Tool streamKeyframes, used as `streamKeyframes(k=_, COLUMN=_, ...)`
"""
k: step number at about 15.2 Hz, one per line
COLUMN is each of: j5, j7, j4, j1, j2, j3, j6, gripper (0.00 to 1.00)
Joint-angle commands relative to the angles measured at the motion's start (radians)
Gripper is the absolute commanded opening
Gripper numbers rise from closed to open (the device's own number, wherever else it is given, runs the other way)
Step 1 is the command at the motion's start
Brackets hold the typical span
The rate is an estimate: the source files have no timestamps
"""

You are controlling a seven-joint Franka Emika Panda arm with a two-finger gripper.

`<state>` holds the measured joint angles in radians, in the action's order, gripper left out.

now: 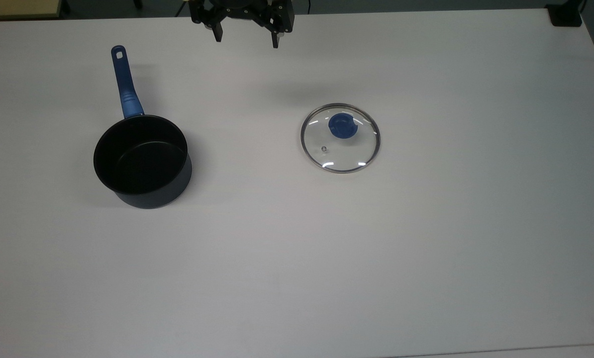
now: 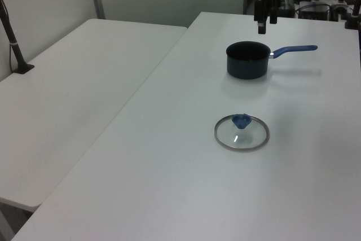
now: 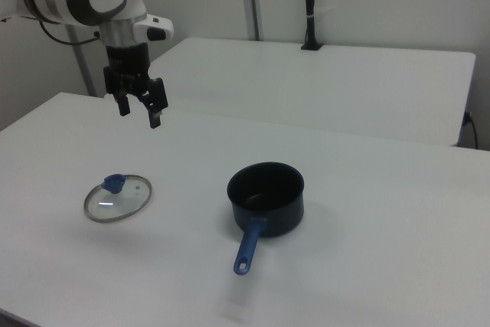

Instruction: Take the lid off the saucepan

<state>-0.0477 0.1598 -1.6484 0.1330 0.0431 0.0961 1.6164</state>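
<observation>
The lid (image 1: 340,137) lies flat on the white surface (image 1: 426,238), well apart from the open saucepan (image 1: 143,161). The tool (image 1: 247,35) hangs empty near the far edge, fingers apparently spread apart

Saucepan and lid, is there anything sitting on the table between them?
Nothing. In the top view, bare white table runs from the saucepan to the lid; the right view shows the same empty stretch.
</observation>
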Motion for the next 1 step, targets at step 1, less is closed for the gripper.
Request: streamKeyframes(k=1, j5=0.019, j7=-0.003, j4=0.009, j1=-0.003, j2=-0.006, j3=-0.001, j6=-0.015, gripper=1.0)
